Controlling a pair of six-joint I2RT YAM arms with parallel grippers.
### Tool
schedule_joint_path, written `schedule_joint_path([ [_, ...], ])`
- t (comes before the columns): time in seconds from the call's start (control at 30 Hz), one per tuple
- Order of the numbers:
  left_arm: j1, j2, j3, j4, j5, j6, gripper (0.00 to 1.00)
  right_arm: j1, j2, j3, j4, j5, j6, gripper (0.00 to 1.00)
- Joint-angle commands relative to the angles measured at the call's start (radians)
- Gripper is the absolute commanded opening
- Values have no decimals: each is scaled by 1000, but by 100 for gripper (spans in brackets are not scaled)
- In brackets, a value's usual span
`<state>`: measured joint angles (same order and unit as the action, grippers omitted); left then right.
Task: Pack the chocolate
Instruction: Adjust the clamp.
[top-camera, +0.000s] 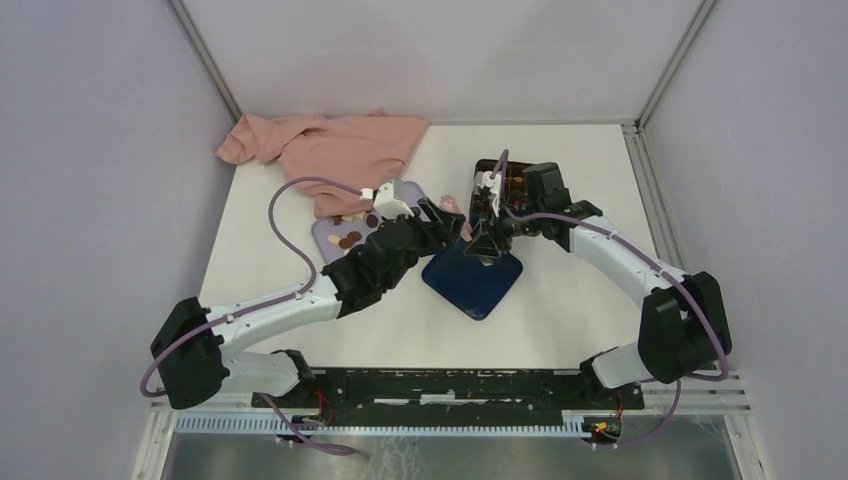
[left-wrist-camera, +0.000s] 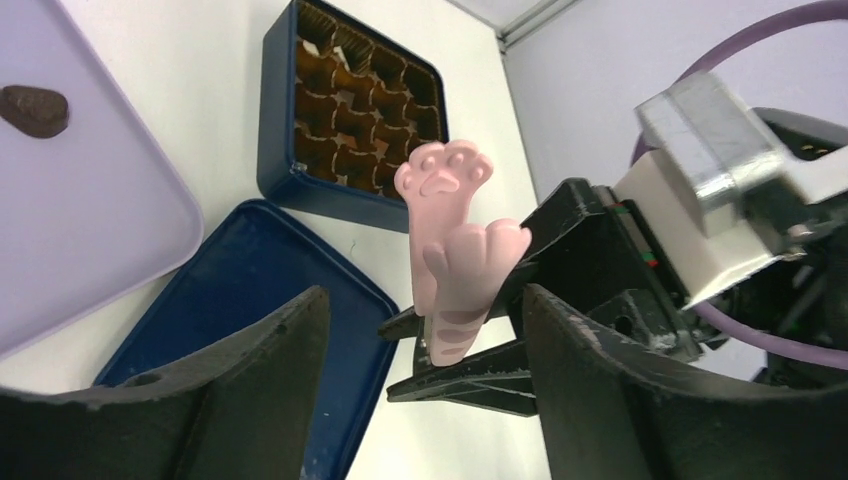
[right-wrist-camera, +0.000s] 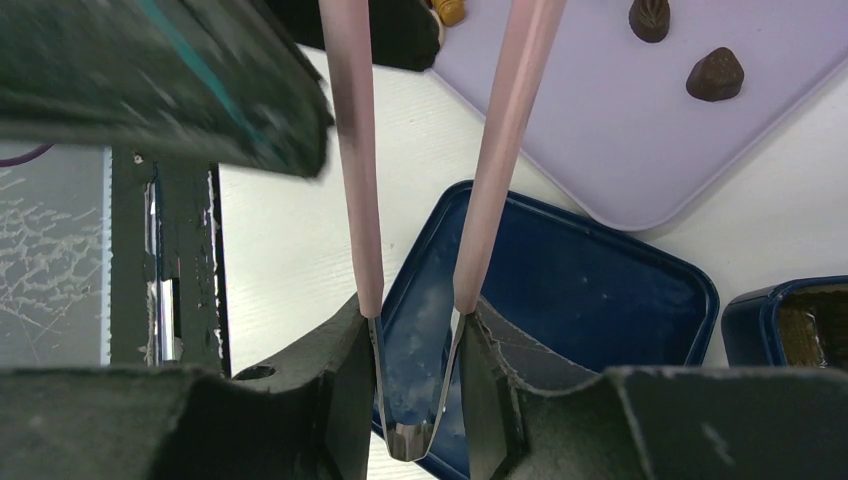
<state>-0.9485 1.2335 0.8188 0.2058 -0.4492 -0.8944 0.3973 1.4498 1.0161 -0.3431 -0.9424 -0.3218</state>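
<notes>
While hanging over the white table (top-camera: 580, 300), between lilac tray (right-wrist-camera: 620, 130) and blue box (left-wrist-camera: 275, 120), above the blue lid (top-camera: 475, 285): left gripper (left-wrist-camera: 422, 295) spread wide by the paw tips, right gripper (right-wrist-camera: 415, 330) pinching pink tongs (right-wrist-camera: 355, 150), small chocolate (right-wrist-camera: 715, 75) lying on the tray.

On my right wrist feed, the right gripper (right-wrist-camera: 415, 350) clamps the metal bend of pale pink plastic tongs (right-wrist-camera: 350, 150), whose two arms run upward, spread apart. Beneath lies a flat dark blue lid (right-wrist-camera: 600, 300) on the white table (right-wrist-camera: 290, 250). Beyond it, a lilac flat tray (right-wrist-camera: 600, 150) carries two dark brown chocolates (right-wrist-camera: 715, 76).
</notes>
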Motion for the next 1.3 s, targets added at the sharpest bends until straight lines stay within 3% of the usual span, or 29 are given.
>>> schedule_joint_path([
  [0.0, -43, 57, 87, -35, -159, -35, 73, 12, -50, -9, 55, -19, 22, 38],
  [0.17, -50, 105, 143, -83, -196, -78, 70, 21, -68, -16, 57, -12, 20, 37],
  [0.33, -49, 123, 157, -89, -211, -147, 50, 23, -101, -29, 58, -8, 3, 38],
  [0.53, -49, 130, 151, -90, -187, -257, 15, 23, -146, -52, 81, -14, -6, 38],
  [0.67, -50, 107, 127, -83, -186, -341, 3, 23, -172, -69, 110, -43, -3, 41],
  [0.87, -50, 29, 58, -54, -200, -456, 2, 21, -206, -115, 181, -67, 31, 67],
  [1.0, -50, 1, 47, -54, -204, -458, 2, 20, -220, -147, 268, -71, 95, 69],
  [1.27, -50, 5, 39, -36, -201, -464, 2, 23, -232, -243, 609, -56, 404, 65],
])
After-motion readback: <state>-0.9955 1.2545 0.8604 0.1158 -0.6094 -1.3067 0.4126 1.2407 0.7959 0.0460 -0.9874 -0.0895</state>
